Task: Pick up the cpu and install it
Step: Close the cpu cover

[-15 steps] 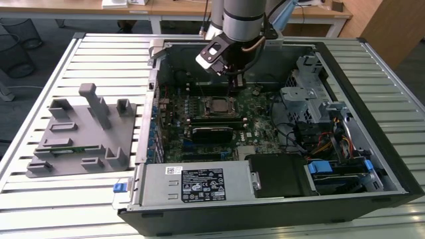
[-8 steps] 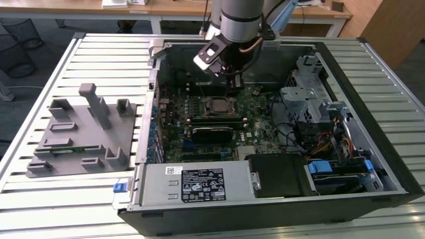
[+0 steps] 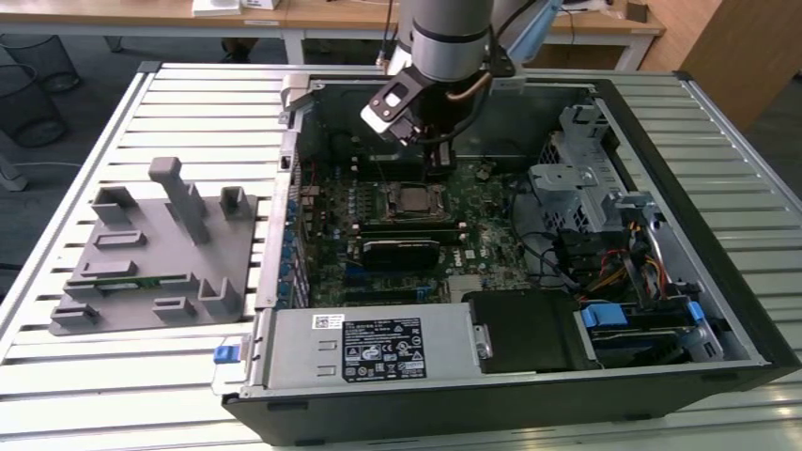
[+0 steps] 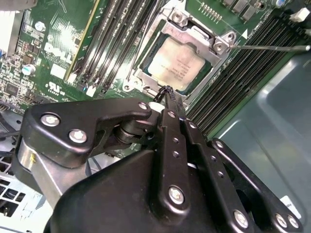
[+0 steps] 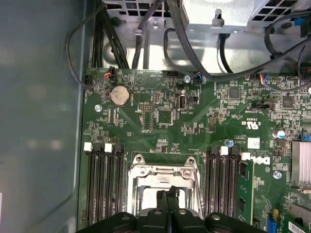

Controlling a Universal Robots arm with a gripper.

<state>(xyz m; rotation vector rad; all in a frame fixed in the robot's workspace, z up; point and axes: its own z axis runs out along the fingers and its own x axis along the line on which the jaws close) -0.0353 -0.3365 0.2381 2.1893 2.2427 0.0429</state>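
The cpu [image 4: 177,68] is a flat silver square lying in its socket on the green motherboard [image 5: 194,121], with the metal socket frame [image 4: 221,43] around it. A strip of the cpu [image 5: 146,198] also shows inside the frame in the first wrist view. My gripper [image 4: 167,91] is shut, its two black fingers [image 5: 163,204] pressed together with nothing between them. The fingertips hover just over the socket's edge, beside the cpu. In the exterior view my gripper [image 3: 438,172] hangs inside the open computer case, just behind the socket [image 3: 414,199].
Black memory slots [image 5: 104,179] flank the socket on both sides. A thin metal lever [image 4: 272,47] sticks out beside the socket. A black block [image 3: 401,250] sits in front of the socket, with cables and a drive cage [image 3: 577,188] at the exterior view's right. A grey fixture tray [image 3: 150,254] lies outside the case.
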